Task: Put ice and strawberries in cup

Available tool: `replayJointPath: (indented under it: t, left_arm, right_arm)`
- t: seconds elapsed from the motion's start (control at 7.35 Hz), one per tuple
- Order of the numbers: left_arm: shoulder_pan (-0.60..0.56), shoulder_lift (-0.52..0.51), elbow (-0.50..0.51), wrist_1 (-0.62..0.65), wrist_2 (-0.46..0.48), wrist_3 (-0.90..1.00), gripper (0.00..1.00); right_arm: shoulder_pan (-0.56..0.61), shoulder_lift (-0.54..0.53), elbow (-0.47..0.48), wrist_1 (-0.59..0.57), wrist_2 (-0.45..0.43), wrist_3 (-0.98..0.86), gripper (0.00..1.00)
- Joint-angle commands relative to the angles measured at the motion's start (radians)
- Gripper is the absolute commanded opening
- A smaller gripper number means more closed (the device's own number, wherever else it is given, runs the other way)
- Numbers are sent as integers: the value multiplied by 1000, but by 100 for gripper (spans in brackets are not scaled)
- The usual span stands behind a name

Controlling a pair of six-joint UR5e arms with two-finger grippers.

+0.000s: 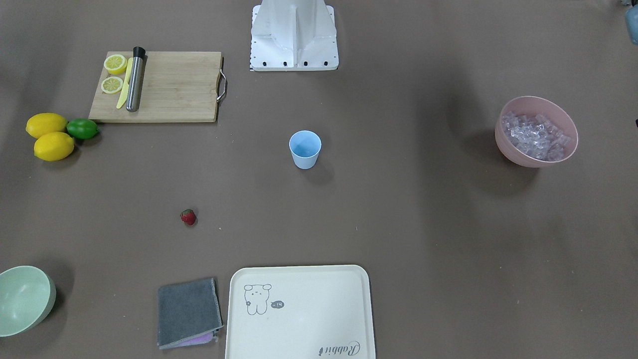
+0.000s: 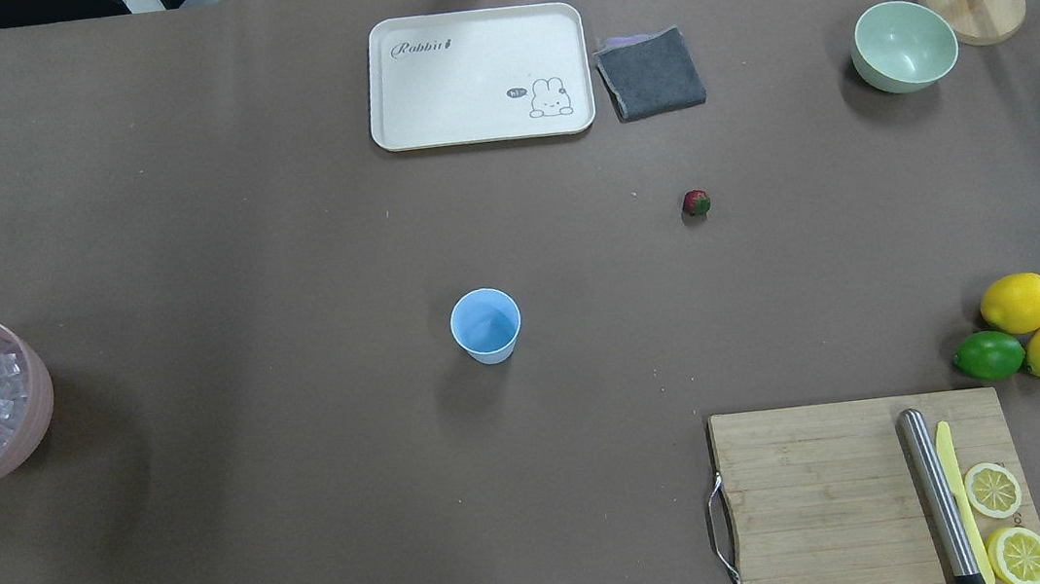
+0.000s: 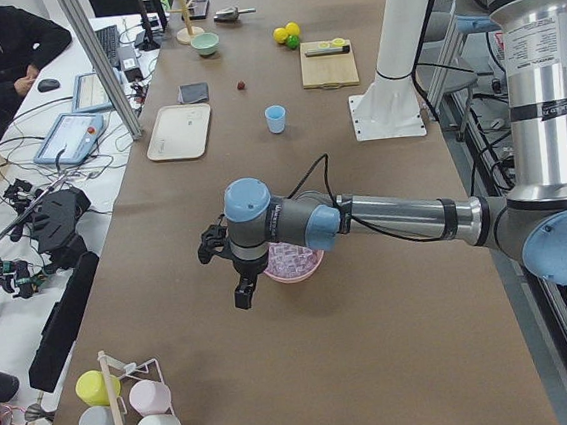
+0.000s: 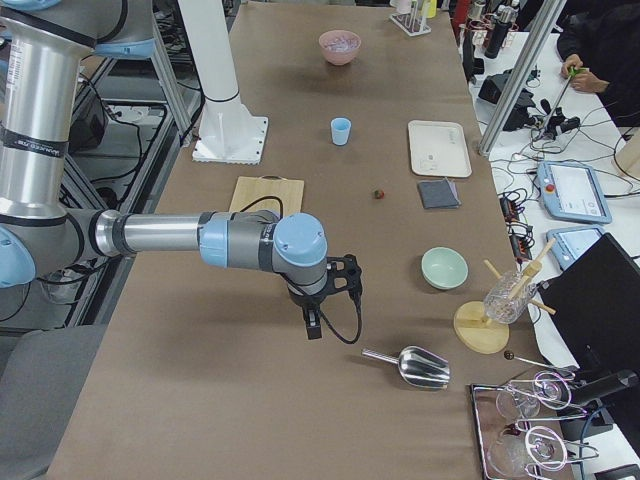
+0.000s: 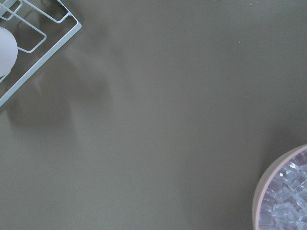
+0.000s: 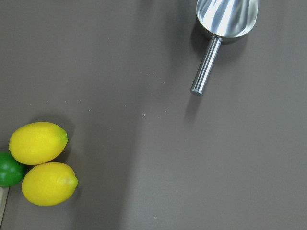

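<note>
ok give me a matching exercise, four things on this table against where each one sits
Things:
1. ice
2. strawberry
3. cup
4. lemon slices

Places:
A. on the wooden cutting board
B. heaped in the pink bowl
C. upright and empty near the middle of the table
D. alone on the bare surface, touching nothing

Pairs: 1-B, 2-D, 3-C, 4-A

You see a matt brown, paper-like cover on the table (image 2: 179, 223). The cup (image 2: 486, 326) looks like smooth light-blue plastic. The ice (image 1: 536, 135) is glassy and clear, in a matt pink bowl (image 1: 506, 149). The cutting board (image 2: 817, 493) shows pale wood grain, the scoop (image 6: 225, 17) is polished metal, and the cloth (image 2: 650, 73) is soft grey fabric.
</note>
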Motion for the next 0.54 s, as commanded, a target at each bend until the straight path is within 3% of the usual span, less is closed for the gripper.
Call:
replayJointPath:
  t: [0.0,0.41]
  left_arm:
    - [-1,0,-7,0,-1,-1,98]
    - [-1,80,-74,-6,-10,-1,98]
  right_arm:
    - [0,0,1,0,1,-1,100]
    - [0,-2,0,-1,2,-1,100]
